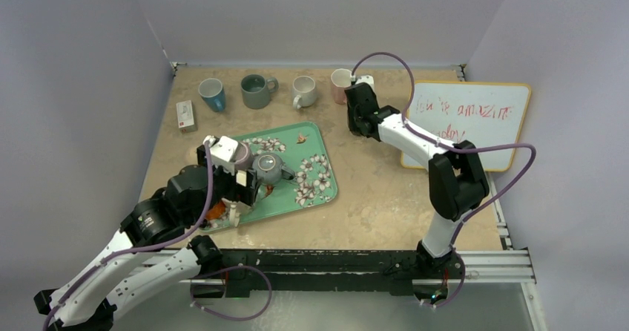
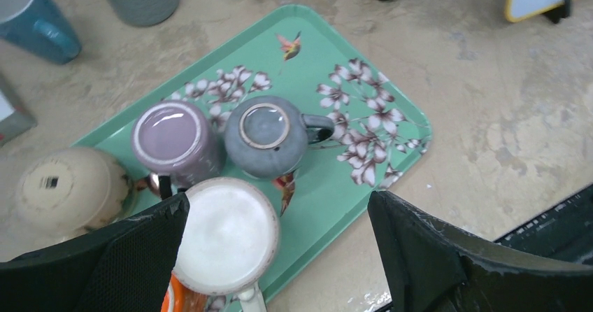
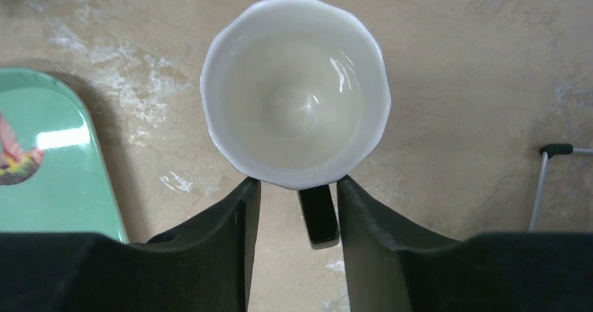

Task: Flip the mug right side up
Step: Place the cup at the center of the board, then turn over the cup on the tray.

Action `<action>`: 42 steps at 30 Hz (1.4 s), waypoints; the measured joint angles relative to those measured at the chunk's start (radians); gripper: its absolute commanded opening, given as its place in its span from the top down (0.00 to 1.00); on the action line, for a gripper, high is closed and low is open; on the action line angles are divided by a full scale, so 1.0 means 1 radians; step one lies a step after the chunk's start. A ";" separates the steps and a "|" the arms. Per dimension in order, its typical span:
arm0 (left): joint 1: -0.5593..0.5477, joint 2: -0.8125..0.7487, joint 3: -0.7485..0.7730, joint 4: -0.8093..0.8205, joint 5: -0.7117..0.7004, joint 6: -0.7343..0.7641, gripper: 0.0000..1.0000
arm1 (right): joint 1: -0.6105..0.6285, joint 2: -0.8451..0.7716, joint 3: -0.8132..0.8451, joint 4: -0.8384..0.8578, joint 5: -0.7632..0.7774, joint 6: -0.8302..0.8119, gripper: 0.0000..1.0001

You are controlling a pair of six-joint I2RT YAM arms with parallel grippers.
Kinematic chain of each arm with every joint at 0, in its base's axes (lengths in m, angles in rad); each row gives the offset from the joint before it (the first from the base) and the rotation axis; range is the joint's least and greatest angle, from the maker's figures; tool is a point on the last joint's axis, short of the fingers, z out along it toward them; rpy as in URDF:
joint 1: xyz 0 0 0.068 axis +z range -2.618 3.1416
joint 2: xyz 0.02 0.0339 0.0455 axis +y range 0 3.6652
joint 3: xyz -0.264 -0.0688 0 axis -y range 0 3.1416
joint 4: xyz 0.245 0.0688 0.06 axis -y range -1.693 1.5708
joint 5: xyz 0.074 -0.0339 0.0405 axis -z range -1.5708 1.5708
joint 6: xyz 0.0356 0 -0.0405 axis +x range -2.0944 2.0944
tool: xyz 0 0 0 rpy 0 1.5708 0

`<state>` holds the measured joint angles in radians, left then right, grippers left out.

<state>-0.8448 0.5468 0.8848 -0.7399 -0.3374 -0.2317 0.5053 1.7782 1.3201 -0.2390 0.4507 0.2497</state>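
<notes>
An upright mug (image 3: 294,88), pale inside with a scalloped rim, stands on the table at the back (image 1: 340,79). Its black handle (image 3: 319,217) points into my right gripper (image 3: 298,182). The jaws stand a little apart around the handle, with a clear gap on the left side. My left gripper (image 2: 276,203) hangs wide open over the green flowered tray (image 2: 322,207). Below it a white mug (image 2: 224,235) sits upside down. A purple mug (image 2: 171,137), a grey mug (image 2: 269,133) and a cream one (image 2: 66,189) are also upside down there.
A blue mug (image 1: 212,93), a grey-green mug (image 1: 256,91) and a white mug (image 1: 304,91) stand upright along the back. A small box (image 1: 185,116) lies at the left wall. A whiteboard (image 1: 467,123) leans at the right. Walls close three sides.
</notes>
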 measured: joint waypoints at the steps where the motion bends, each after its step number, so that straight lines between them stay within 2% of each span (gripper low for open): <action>1: 0.000 0.005 0.001 -0.010 -0.023 -0.014 0.00 | 0.000 0.000 0.011 -0.004 0.000 0.001 0.47; 8: 0.000 0.098 0.016 -0.078 -0.170 -0.079 0.00 | 0.000 -0.039 0.028 -0.035 -0.003 0.012 0.28; 15: 0.000 0.188 0.069 -0.137 -0.317 -0.275 0.01 | 0.000 -0.248 -0.025 -0.043 -0.107 0.036 0.12; 18: 0.000 0.245 0.127 -0.145 -0.346 -0.388 0.09 | 0.000 -0.346 -0.088 -0.007 -0.196 0.050 0.02; 24: 0.000 0.396 0.223 -0.161 -0.368 -0.638 0.12 | 0.000 -0.456 -0.251 0.043 -0.352 0.091 0.01; 29: 0.000 0.598 0.281 -0.181 -0.357 -0.816 0.17 | 0.001 -0.569 -0.377 0.065 -0.414 0.114 0.01; 35: 0.000 0.843 0.377 -0.233 -0.304 -1.053 0.34 | 0.001 -0.696 -0.413 0.073 -0.425 0.129 0.01; 42: 0.000 1.037 0.494 -0.331 -0.289 -1.278 0.53 | 0.001 -0.826 -0.449 0.083 -0.425 0.135 0.01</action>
<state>-0.8444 1.5841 1.3785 -1.0710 -0.6262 -1.5093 0.5064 0.9524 0.8711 -0.1558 0.0261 0.3851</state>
